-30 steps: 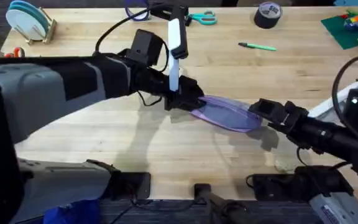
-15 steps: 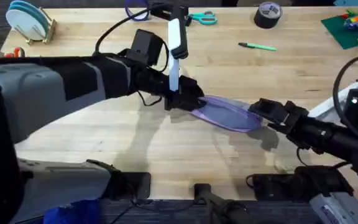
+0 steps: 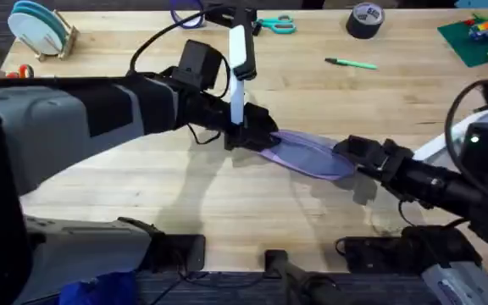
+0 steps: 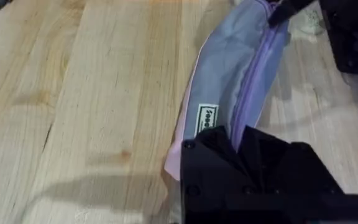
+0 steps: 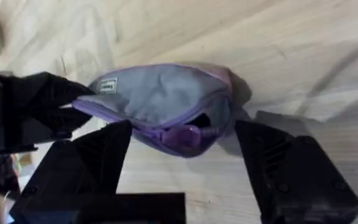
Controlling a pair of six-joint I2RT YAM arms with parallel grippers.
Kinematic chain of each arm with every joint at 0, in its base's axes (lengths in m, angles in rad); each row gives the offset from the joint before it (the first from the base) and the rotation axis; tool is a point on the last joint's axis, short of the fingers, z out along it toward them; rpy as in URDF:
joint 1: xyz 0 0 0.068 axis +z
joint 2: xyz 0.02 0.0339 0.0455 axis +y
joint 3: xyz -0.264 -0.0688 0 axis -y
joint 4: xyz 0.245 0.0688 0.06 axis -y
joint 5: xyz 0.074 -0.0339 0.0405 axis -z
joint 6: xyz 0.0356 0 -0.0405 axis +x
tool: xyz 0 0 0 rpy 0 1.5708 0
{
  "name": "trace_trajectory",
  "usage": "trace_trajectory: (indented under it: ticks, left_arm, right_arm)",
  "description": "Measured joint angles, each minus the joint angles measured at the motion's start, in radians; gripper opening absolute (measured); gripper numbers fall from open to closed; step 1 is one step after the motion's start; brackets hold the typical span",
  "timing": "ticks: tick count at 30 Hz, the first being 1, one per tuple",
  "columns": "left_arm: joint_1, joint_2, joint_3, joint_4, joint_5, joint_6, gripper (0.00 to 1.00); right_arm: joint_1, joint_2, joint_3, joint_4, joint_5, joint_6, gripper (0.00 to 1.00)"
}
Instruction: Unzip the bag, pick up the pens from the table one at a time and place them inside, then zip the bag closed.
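Observation:
The lavender bag (image 3: 307,154) lies on the table (image 3: 142,182) near the middle, its zipper (image 4: 253,81) running along its length. My left gripper (image 3: 257,140) is shut on the bag's label end (image 4: 208,118), with the fabric pinched between its black fingers (image 4: 216,146). My right gripper (image 3: 347,152) is open at the opposite end. In the right wrist view its two fingers (image 5: 98,158) straddle the purple zipper pull (image 5: 188,134). One green pen (image 3: 352,63) lies far back on the table, right of centre.
Teal-handled scissors (image 3: 276,24) and a dark tape roll (image 3: 365,19) sit along the back edge. A green baseplate with bricks (image 3: 477,38) is at the back right, and a rack of blue plates (image 3: 39,30) at the back left.
My right gripper has edged a little left, closer onto the bag's end. The left arm and the bag have stayed put.

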Motion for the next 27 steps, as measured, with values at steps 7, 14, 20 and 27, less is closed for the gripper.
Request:
trace_trajectory:
  ticks: [7,14,20,27]
  left_arm:
    - [0.000,0.000,0.000,0.000,0.000,0.000,0.043]
    - [0.000,0.000,0.000,0.000,0.000,0.000,0.043]
    - [0.000,0.000,0.000,0.000,0.000,0.000,0.044]
    - [0.000,0.000,0.000,0.000,0.000,0.000,0.043]
  right_arm:
    - [0.000,0.000,-0.018,0.021,-0.026,0.000,0.982]
    - [0.000,0.000,-0.018,0.027,-0.032,0.000,0.814]
    - [0.000,0.000,-0.018,0.032,-0.046,0.000,0.579]
    - [0.000,0.000,-0.018,0.034,-0.057,0.000,0.438]
